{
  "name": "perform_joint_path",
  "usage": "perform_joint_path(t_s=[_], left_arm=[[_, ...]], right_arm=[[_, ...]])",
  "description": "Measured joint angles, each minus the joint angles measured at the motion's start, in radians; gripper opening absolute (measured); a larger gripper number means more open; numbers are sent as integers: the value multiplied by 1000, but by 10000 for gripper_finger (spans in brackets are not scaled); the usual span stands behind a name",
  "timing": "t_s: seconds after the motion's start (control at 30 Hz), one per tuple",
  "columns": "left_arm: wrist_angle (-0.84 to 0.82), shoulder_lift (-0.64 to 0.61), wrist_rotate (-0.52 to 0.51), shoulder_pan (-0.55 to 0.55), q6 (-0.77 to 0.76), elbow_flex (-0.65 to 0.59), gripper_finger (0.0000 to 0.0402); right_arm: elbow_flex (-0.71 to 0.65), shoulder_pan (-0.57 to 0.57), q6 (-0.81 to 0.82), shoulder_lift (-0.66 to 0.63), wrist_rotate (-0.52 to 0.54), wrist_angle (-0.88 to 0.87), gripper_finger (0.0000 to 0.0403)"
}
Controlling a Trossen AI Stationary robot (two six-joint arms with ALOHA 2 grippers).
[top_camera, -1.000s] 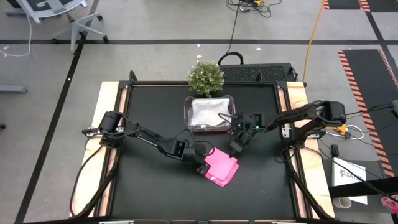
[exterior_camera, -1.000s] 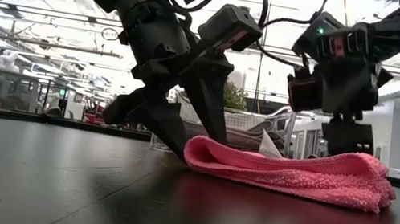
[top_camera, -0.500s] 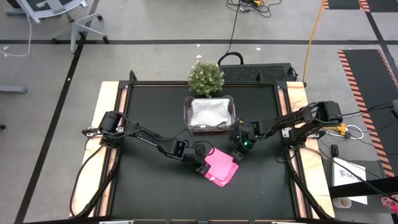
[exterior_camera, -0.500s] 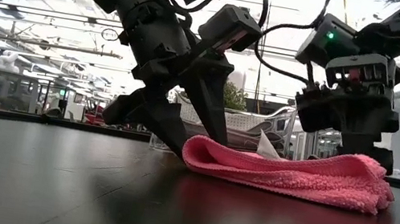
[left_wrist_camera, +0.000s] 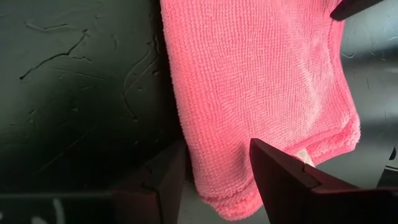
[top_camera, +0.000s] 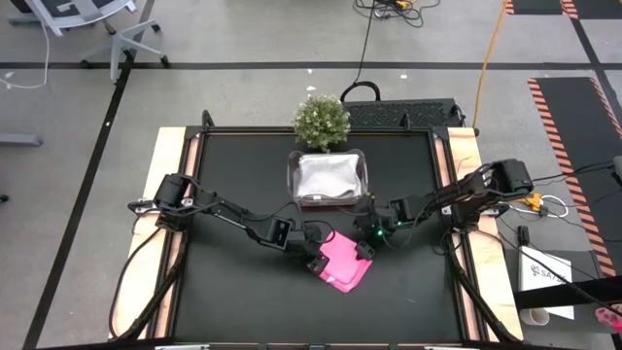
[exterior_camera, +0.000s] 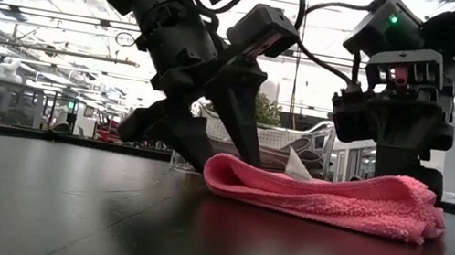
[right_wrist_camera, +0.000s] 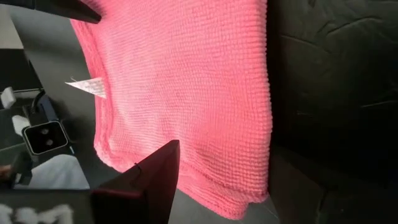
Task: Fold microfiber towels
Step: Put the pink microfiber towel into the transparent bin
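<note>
A bright pink towel [top_camera: 346,264] lies folded in several layers on the black table [top_camera: 233,175], a white tag [right_wrist_camera: 87,86] at one edge. My left gripper [top_camera: 316,261] is open at the towel's left edge, slanting down. One of its fingers [left_wrist_camera: 158,180] is over bare table and the other finger [left_wrist_camera: 283,177] over the cloth. My right gripper [top_camera: 365,250] is open just over the towel's far right corner [right_wrist_camera: 249,199], fingers on either side of it. Light grey towels [top_camera: 328,175] lie in the clear tub [top_camera: 328,153]. My left gripper stands astride the pink towel's left edge [left_wrist_camera: 186,155], coming from the table's left and slanting down. In the low view its fingertips [exterior_camera: 196,152] reach the table at the towel's left end [exterior_camera: 213,170]. I cannot tell whether they touch the cloth.
A small potted plant [top_camera: 322,119] stands behind the tub at the table's far edge. Bare black table lies to the left, right and near side of the towel. Wooden borders [top_camera: 167,165] frame the table on both sides.
My right gripper has swung from beside the tub toward the table's near edge and down, arriving at the pink towel's far right corner, turning as it went; it stays open. The towel lies as before.
</note>
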Motion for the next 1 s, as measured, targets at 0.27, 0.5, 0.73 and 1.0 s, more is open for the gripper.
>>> perform_joint_path(t_s=[0.27,0.5,0.73,1.0], left_arm=[[15,0,-1,11,3,0,182],[-4,0,-1,11,9,-1,121],[20,0,-6,10,52,-1,13],[18,0,-29,14,57,-1,7]], right_arm=[[1,31,37,47,7,47,211],[0,34,27,79,3,51,148],[-2,34,-29,78,71,55,17],[-3,37,-28,76,104,88,4]])
